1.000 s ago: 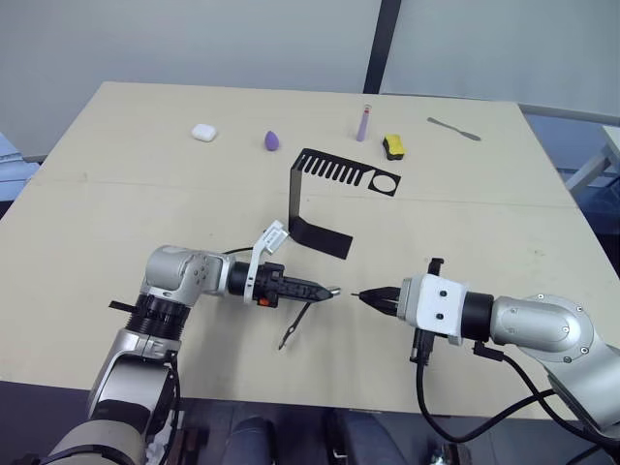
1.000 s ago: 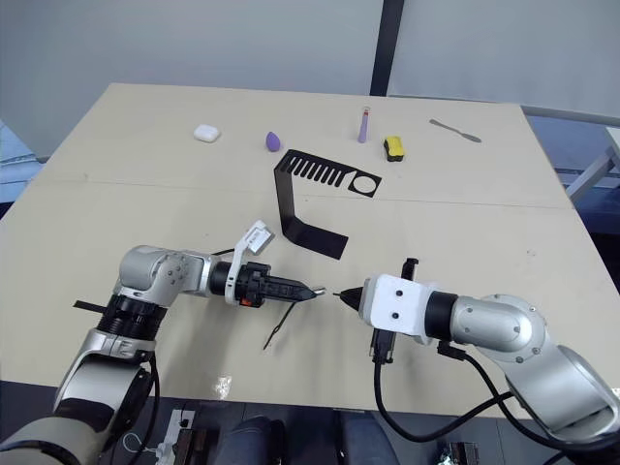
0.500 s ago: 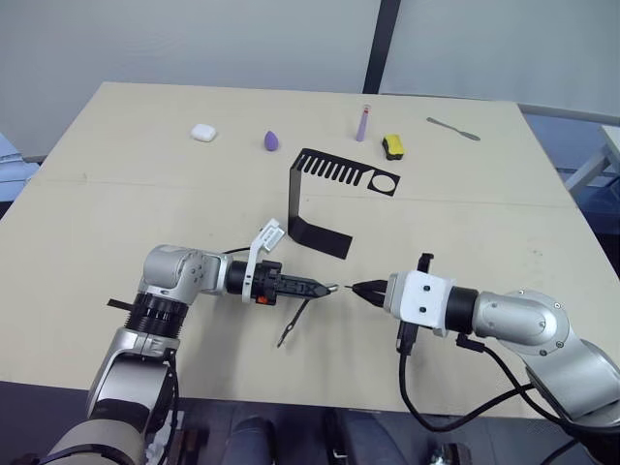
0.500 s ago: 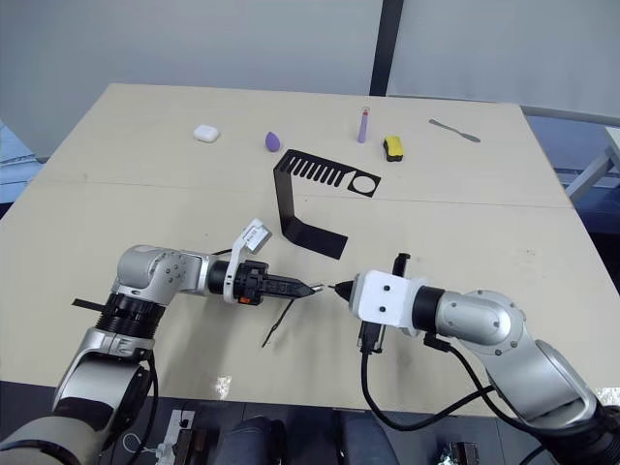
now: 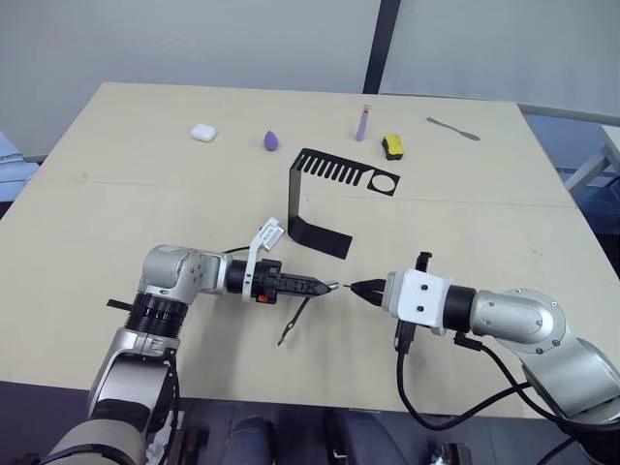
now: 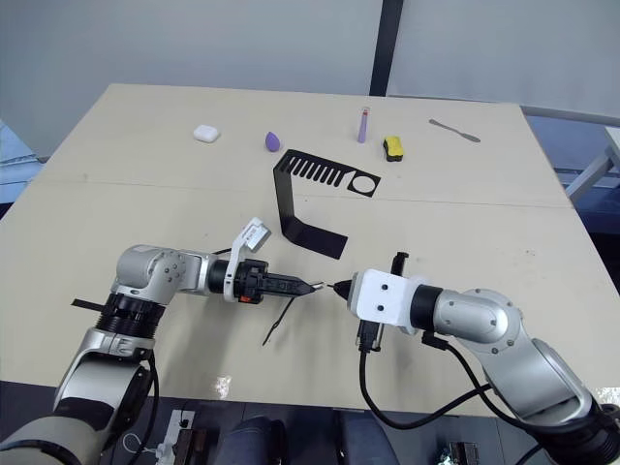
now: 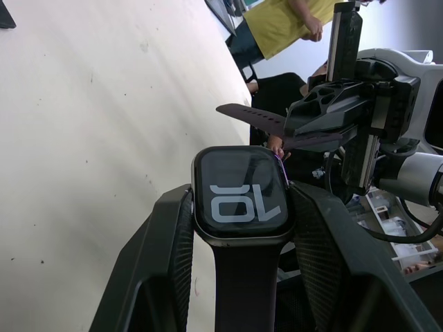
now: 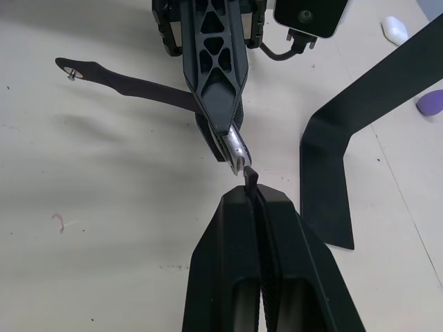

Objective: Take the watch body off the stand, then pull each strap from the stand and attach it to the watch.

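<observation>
- Behind the two arms the black stand [image 5: 329, 199] sits on the pale tabletop [image 5: 116, 194], its slotted top arm and ring hole bare; nothing lies between it and the claws.
- Along the tabletop's far side lie a white case [image 5: 202, 133], a purple egg-shaped piece [image 5: 272, 140], a lilac tube [image 5: 363, 124], a yellow-and-black block [image 5: 392, 146] and a grey metal tool [image 5: 453, 128], all well apart from the work.
- A person in a yellow top [image 7: 291, 24] shows in the background of the left wrist view.
- Compared with a second ago, the right claw [image 5: 359, 288] has closed most of the gap to the left claw [image 5: 326, 288]; over the last half-second it has hardly shifted.
- The left claw is clamped on the watch body [image 7: 241, 196], held above the tabletop in front of the stand: a rounded-square case, dark glossy screen with pale digits, greyish rim.
- One strap [image 5: 294, 324] is already joined to the watch and hangs free above the tabletop.
- The right claw is pinched on the second strap [image 7: 252, 117], whose end [image 8: 250, 176] sits just beside the watch's edge; whether they touch cannot be told.
</observation>
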`<state>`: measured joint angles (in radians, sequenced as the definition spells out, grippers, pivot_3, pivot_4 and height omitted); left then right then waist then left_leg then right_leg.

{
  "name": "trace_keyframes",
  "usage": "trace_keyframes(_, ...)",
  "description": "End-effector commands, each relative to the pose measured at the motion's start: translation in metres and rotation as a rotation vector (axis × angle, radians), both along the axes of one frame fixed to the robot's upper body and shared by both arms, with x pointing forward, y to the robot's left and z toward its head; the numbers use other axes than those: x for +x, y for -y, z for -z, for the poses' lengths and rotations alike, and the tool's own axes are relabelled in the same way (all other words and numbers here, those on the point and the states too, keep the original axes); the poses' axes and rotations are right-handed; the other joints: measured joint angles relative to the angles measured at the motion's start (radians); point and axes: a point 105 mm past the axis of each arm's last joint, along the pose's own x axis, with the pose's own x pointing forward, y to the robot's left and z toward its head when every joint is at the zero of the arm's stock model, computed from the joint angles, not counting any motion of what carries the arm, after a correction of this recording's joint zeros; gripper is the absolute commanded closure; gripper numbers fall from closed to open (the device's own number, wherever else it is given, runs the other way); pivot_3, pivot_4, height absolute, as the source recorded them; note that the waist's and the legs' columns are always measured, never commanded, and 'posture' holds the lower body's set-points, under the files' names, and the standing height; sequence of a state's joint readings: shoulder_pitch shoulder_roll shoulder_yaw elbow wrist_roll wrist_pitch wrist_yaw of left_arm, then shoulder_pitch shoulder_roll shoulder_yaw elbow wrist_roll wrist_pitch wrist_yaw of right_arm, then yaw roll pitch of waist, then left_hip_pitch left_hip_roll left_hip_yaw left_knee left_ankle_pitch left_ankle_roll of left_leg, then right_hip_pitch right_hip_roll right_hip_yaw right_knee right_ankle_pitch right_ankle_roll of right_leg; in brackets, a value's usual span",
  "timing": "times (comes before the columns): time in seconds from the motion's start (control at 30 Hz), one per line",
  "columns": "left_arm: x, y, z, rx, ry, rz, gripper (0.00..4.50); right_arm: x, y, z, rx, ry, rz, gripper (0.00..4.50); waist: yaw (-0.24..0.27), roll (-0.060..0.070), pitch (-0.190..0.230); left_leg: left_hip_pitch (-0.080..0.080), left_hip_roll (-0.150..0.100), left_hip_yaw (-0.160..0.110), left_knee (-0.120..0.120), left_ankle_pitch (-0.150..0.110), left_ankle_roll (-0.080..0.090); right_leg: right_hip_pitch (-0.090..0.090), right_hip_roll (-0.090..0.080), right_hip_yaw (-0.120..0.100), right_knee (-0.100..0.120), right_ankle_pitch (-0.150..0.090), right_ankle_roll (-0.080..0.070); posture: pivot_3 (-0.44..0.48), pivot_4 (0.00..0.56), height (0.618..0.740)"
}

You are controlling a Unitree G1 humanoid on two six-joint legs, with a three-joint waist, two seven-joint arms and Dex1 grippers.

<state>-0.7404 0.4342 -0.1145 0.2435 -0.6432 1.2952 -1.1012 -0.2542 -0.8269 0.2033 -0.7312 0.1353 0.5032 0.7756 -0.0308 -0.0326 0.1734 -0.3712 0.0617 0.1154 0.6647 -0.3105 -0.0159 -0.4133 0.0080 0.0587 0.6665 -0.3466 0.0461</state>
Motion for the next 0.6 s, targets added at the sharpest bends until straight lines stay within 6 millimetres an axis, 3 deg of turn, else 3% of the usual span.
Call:
trace_keyframes(0.03,0.0018,0.0038,-0.0141,-0.049,0.041,0.009,2.92,-0.0016,-0.0045,-0.0060,0.004,0.029,-0.024,4.50,0.000,0.000,0.000,0.000,0.000,0.000,0.000,0.000,0.000,0.000,0.000,0.000,0.000,0.000,0.000,0.000,0.150,0.740)
trace_keyframes(0.6,-0.0002,0.0052,-0.0161,-0.059,0.043,0.018,2.92,0.0023,0.0004,-0.0044,-0.006,0.027,0.003,4.50,0.000,0.000,0.000,0.000,0.000,0.000,0.000,0.000,0.000,0.000,0.000,0.000,0.002,0.000,-0.001,0.000,0.150,0.740)
